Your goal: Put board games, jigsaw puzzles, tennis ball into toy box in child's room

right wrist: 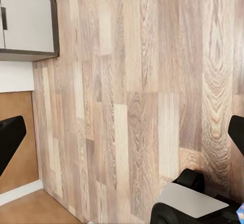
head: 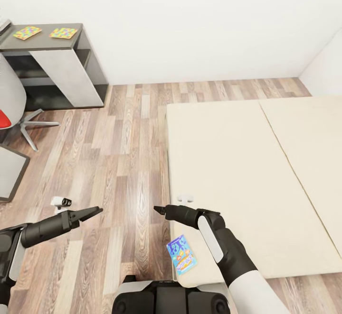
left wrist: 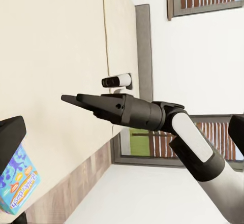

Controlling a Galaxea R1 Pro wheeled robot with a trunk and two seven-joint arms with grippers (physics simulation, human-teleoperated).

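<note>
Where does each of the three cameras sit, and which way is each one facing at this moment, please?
Head view: high on the robot, looking down over both arms at the wood floor, bed, table and left gripper.
Left wrist view: beside the left gripper, looking across at the right gripper and the bed behind.
Right wrist view: by the right gripper, looking at floor and the table's white panel.
Shared: the blue board game also appears in the left wrist view.
</note>
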